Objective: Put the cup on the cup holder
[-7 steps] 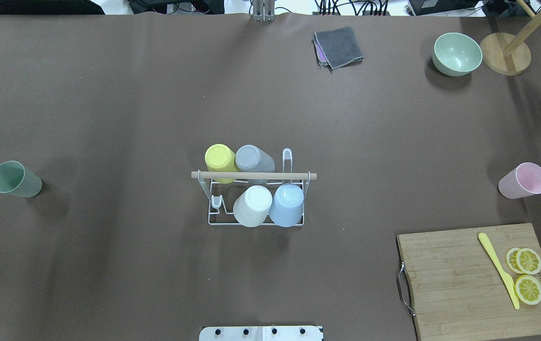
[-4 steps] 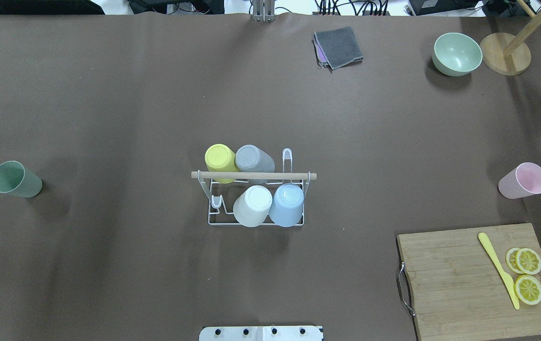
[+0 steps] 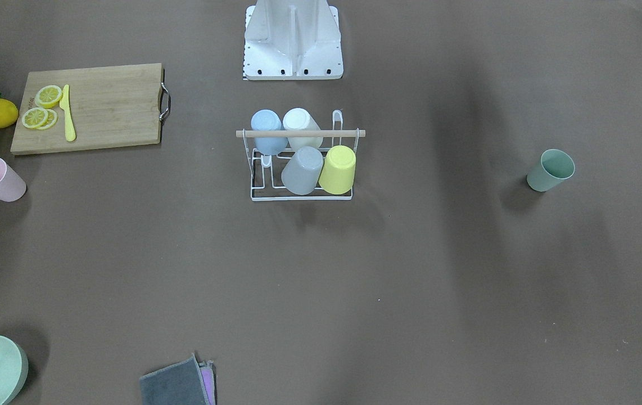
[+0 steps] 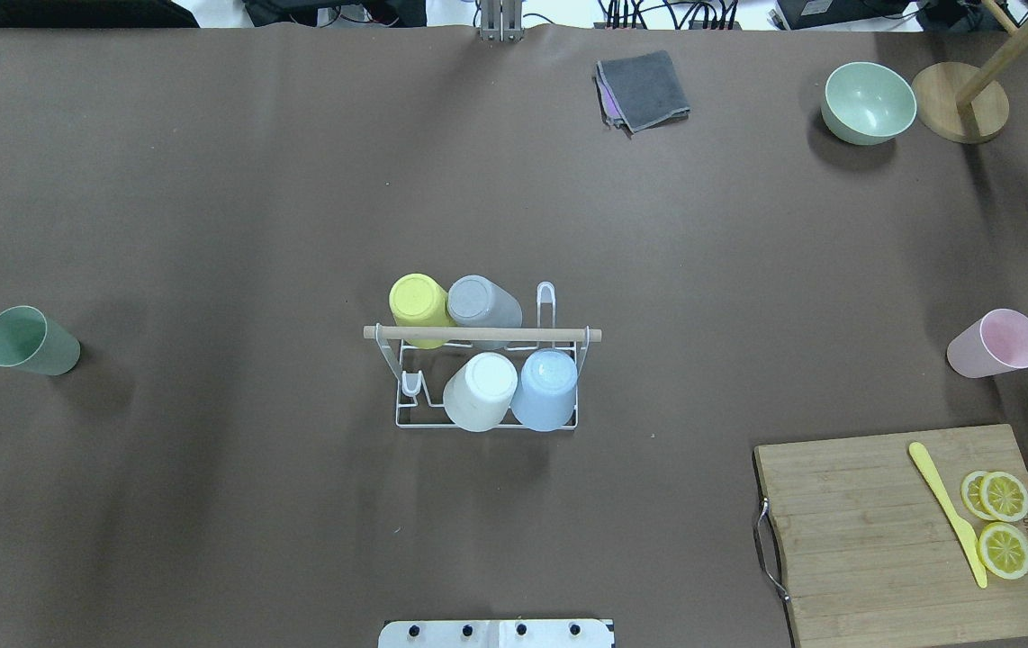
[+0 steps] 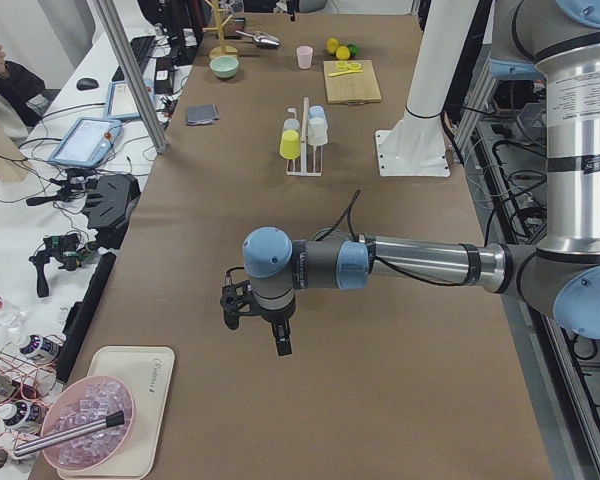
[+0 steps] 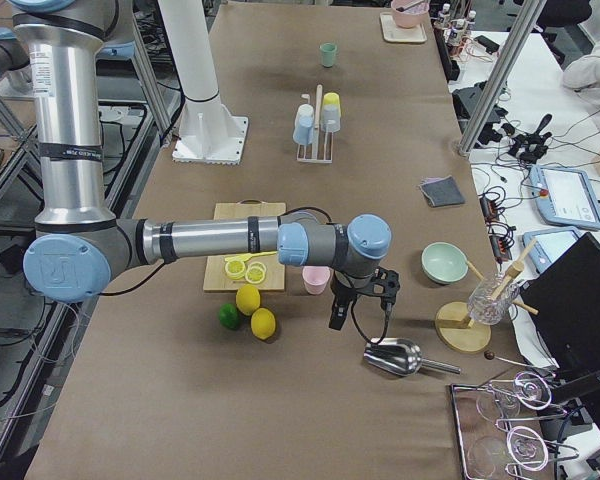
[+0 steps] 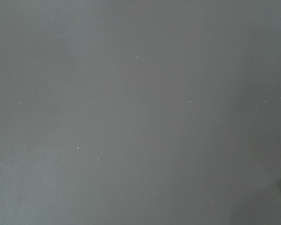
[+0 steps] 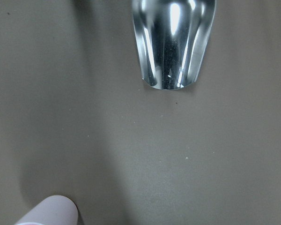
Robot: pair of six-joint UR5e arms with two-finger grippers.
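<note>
1. Overhead exterior shows you the brown table [image 4: 208,225], with neither arm in that view.
2. You see the left arm only from the exterior left camera. The left gripper [image 5: 256,328] hangs over bare table at the robot's left end, and you cannot tell whether its jaws are apart or closed.
3. You see the right arm only from the exterior right camera. The right gripper [image 6: 361,308] hangs between the pink cup [image 6: 316,279] and the metal scoop [image 6: 392,357]. Its jaw state cannot be judged either.
4. The wooden cutting board [image 4: 865,522] lies at the near right, carrying lemon slices [image 4: 1004,522] and a yellow knife [image 4: 946,513].
5. The cup holder [image 4: 487,334] stands at the table's middle, just ahead of the robot's base.
6. Four cups sit upside down on its prongs: yellow [image 4: 418,301], grey [image 4: 478,301], white [image 4: 482,387] and blue [image 4: 546,382]. Two prongs stand bare.
7. The green cup [image 4: 28,340] stands upright far to the left and the pink cup far to the right, both well apart from the holder.
</note>
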